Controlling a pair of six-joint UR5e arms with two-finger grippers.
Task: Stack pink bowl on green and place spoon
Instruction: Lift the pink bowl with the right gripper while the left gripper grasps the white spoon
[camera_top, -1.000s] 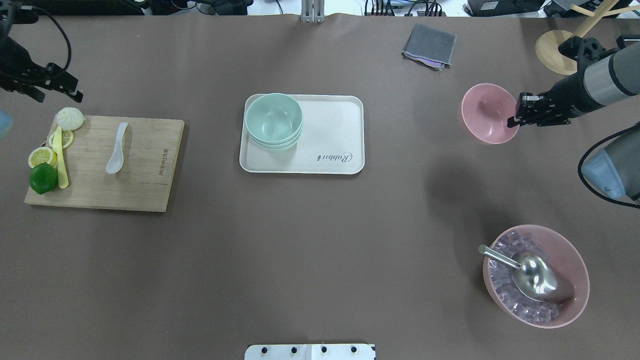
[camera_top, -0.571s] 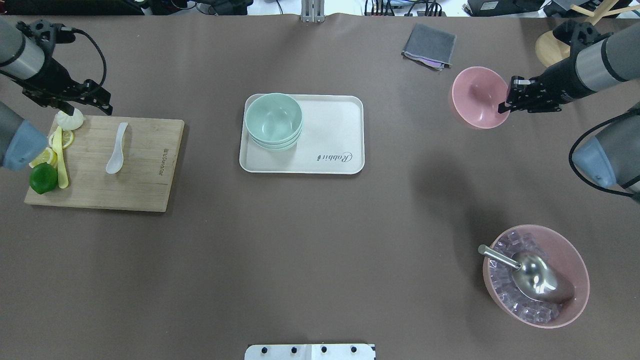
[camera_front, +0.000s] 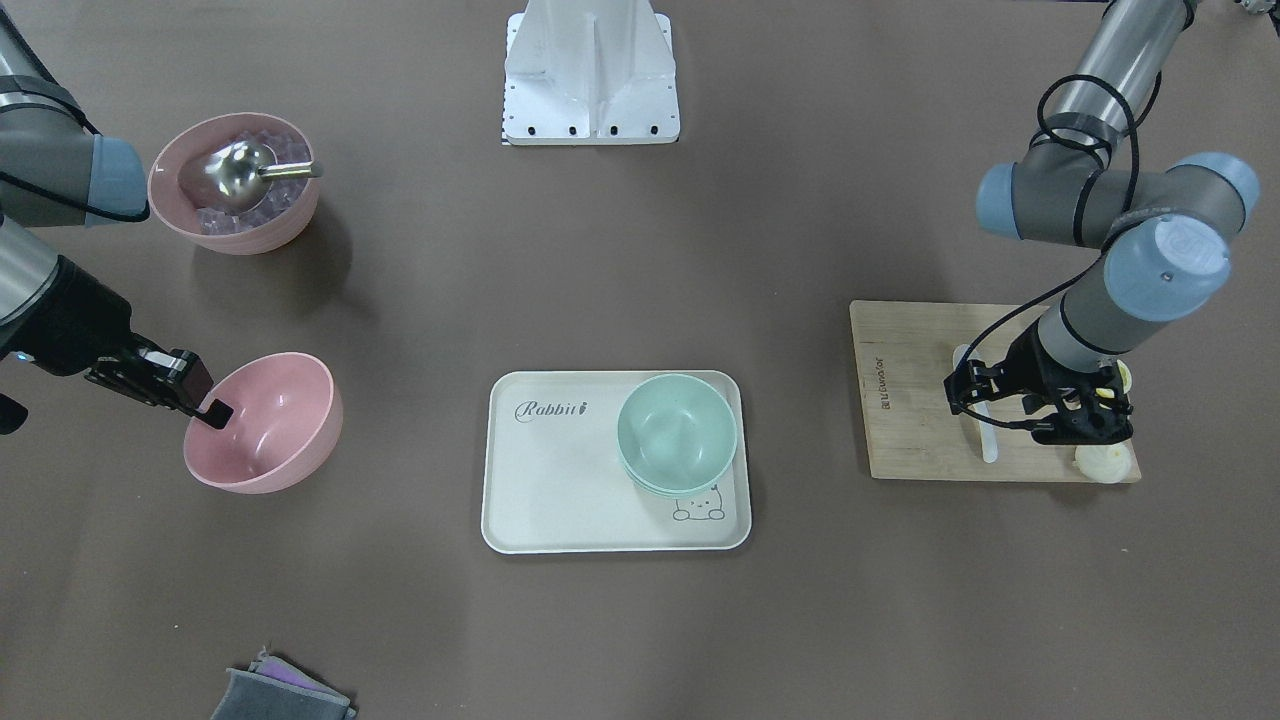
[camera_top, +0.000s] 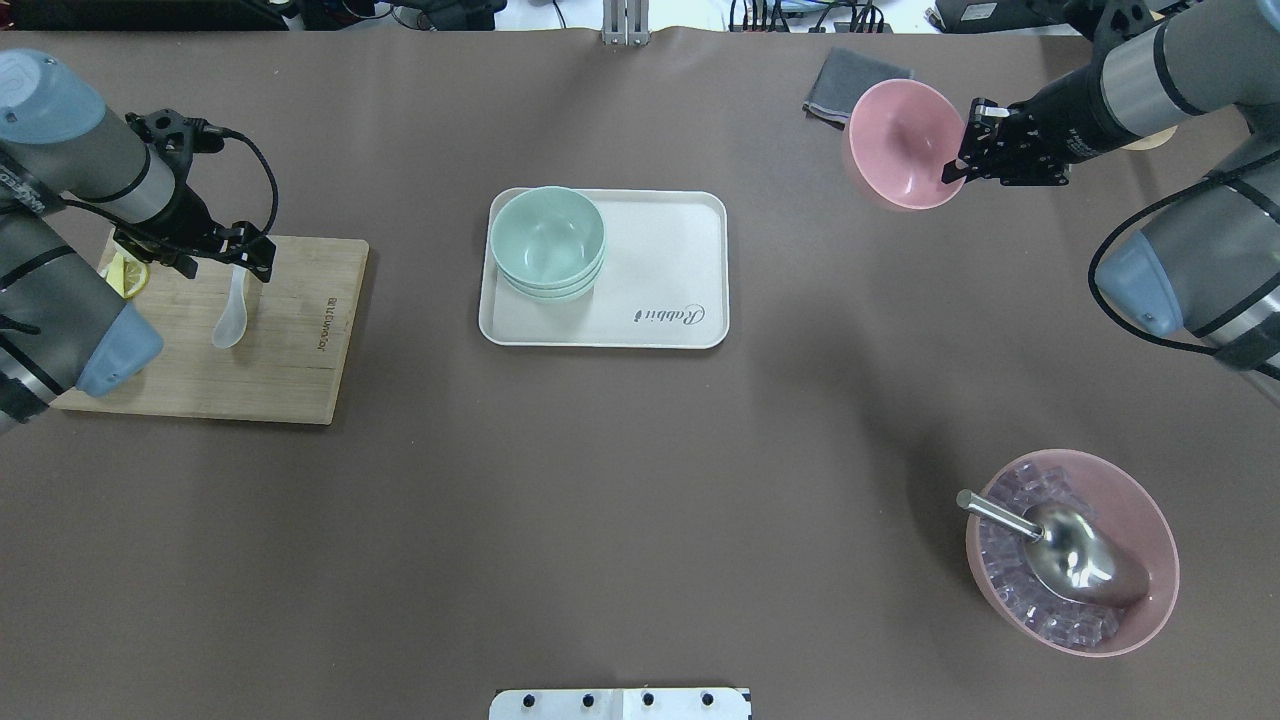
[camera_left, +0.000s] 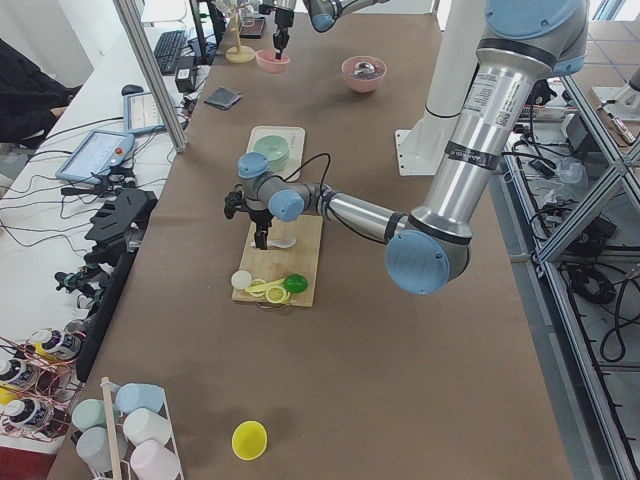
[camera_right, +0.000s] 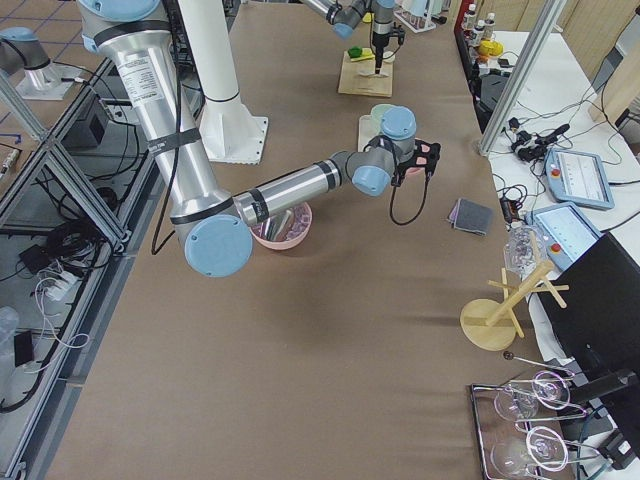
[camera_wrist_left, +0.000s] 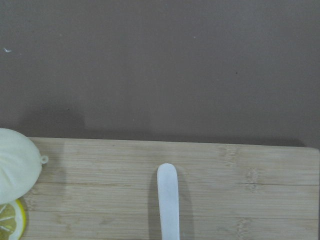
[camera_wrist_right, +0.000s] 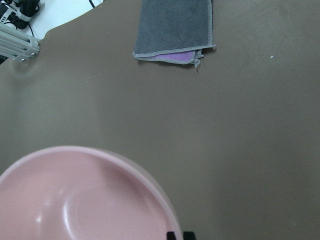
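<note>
The pink bowl (camera_top: 898, 145) hangs tilted above the table at the far right, and my right gripper (camera_top: 957, 168) is shut on its rim; both also show in the front view, the bowl (camera_front: 270, 425) and the gripper (camera_front: 212, 410). Three stacked green bowls (camera_top: 547, 240) sit on the white tray (camera_top: 670, 260) at the centre. The white spoon (camera_top: 232, 312) lies on the wooden cutting board (camera_top: 290, 340) at the left. My left gripper (camera_top: 235, 262) is open above the spoon's handle end. The left wrist view shows the handle (camera_wrist_left: 168, 205) straight below.
A large pink bowl of ice with a metal scoop (camera_top: 1070, 550) stands at the near right. A grey cloth (camera_wrist_right: 175, 27) lies on the table below the lifted bowl. A bun (camera_front: 1100, 462) and lemon slices sit at the board's outer end.
My right gripper has lifted the pink bowl and carried it left and away. My left arm has swung right, from off the board to above the spoon's handle.
</note>
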